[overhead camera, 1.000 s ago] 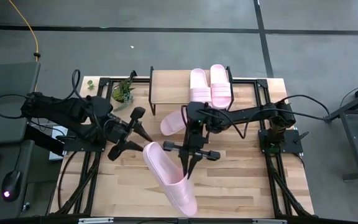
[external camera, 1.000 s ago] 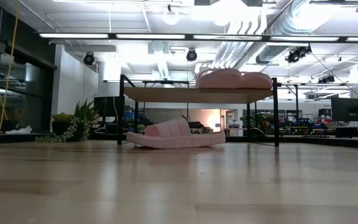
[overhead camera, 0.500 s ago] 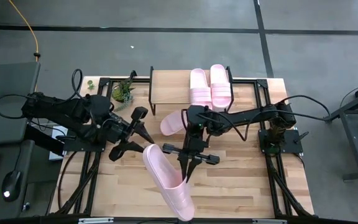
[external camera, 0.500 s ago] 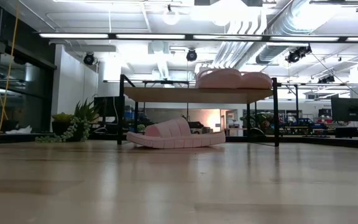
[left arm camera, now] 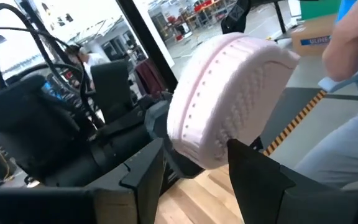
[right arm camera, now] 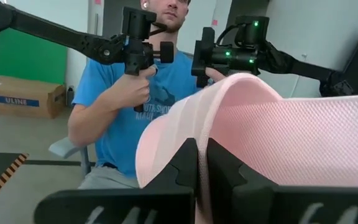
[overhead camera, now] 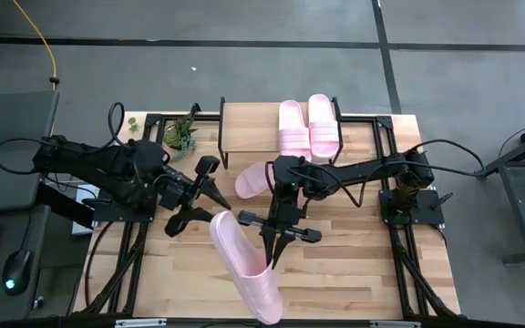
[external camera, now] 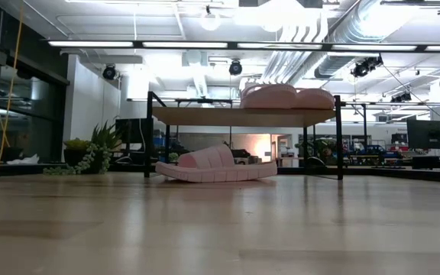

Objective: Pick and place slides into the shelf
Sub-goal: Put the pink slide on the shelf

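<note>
My right gripper (overhead camera: 272, 260) is shut on a pale pink slide (overhead camera: 244, 264) and holds it in the air above the table's near middle. My left gripper (overhead camera: 212, 210) is open at that slide's far end (left arm camera: 229, 99); its two fingers stand on either side of the end, whose dotted sole faces them. Two more slides (overhead camera: 308, 126) lie side by side on the shelf's wooden top (overhead camera: 249, 128). Another slide (external camera: 216, 164) rests sole-down on the table under the shelf's front. The low view shows neither gripper. My right gripper pinches the slide's strap by its edge (right arm camera: 197, 134) between its two fingers (right arm camera: 219, 165), coming in level and pointing toward the near edge. The slide is lifted clear and lies slantwise, one end toward my left gripper. My left gripper: whether its fingers (left arm camera: 253, 168) touch the slide's end, I cannot tell.
A small potted plant (overhead camera: 180, 135) stands at the far left, beside the shelf. Black frame rails (overhead camera: 399, 246) run along both table sides. A person in a blue shirt (right arm camera: 135, 99) sits beyond the table. Bare planks (overhead camera: 354, 264) lie at the near right.
My left gripper has barely moved, staying at the held slide's far end. The slide's near end has swung slightly toward the table's left. My right gripper has stayed shut on it.
</note>
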